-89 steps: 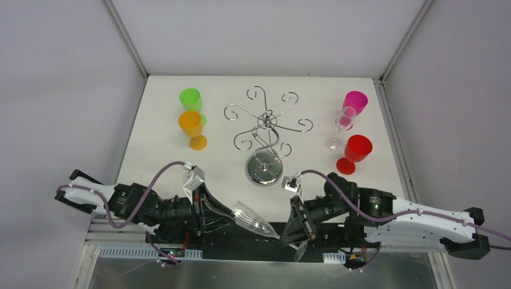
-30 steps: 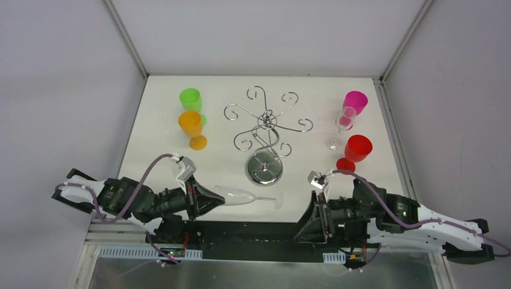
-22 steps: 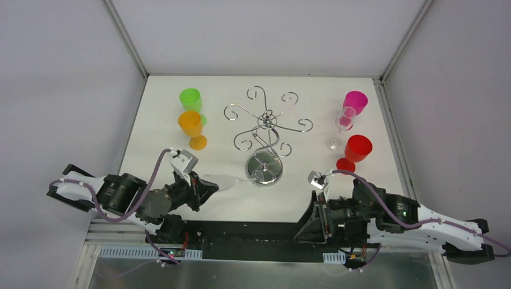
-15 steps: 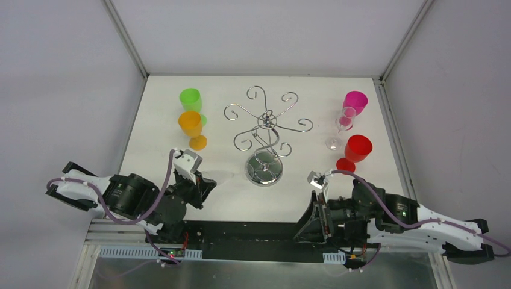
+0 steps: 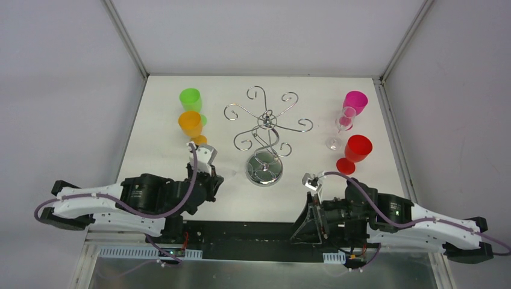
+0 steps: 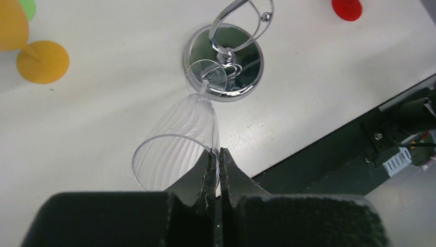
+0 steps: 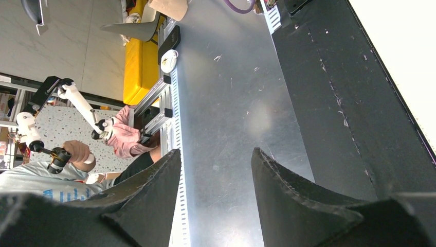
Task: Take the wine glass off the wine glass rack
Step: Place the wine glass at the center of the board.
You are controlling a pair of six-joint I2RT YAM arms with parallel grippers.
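Clear wine glass (image 6: 187, 121) rim pinched btwn jaws of left gripper (image 6: 216, 152).

No lettering, brand, number or sign can be read anywhere in these views. The only mark that looks like print is a small patch of blue on a pale shirt (image 7: 31, 186) at the lower left of the right wrist view. It is too small and blurred to make out.
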